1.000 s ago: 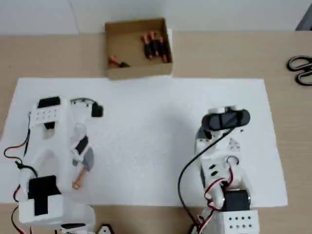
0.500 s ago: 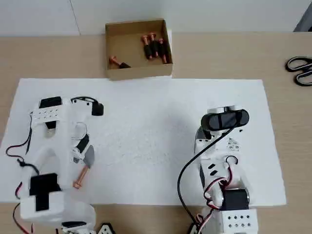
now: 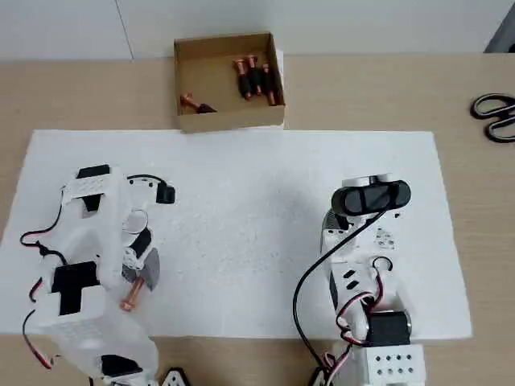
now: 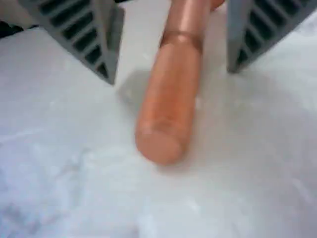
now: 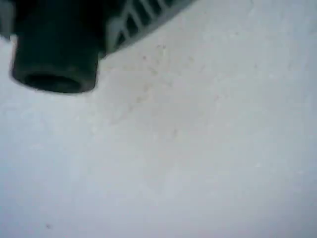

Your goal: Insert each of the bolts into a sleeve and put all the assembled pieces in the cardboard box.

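A copper bolt (image 4: 171, 104) lies flat on the white foam mat (image 3: 265, 233). My left gripper (image 4: 173, 69) is open, with one grey ribbed finger on each side of the bolt's shank. From above, the bolt (image 3: 131, 294) pokes out below the left gripper (image 3: 142, 269) at the mat's front left. My right gripper (image 5: 84, 29) is shut on a black sleeve (image 5: 54, 59), held just above the mat under the right arm (image 3: 370, 201). The cardboard box (image 3: 187, 76) at the back holds several bolt-and-sleeve pieces (image 3: 256, 78).
Scissors (image 3: 495, 112) lie on the wooden table at the far right edge. The foam mat covers most of the area between the two arms and the box. Cables run along both arms.
The left arm has swung a little to the right and come down over the bolt. The right arm has kept still.
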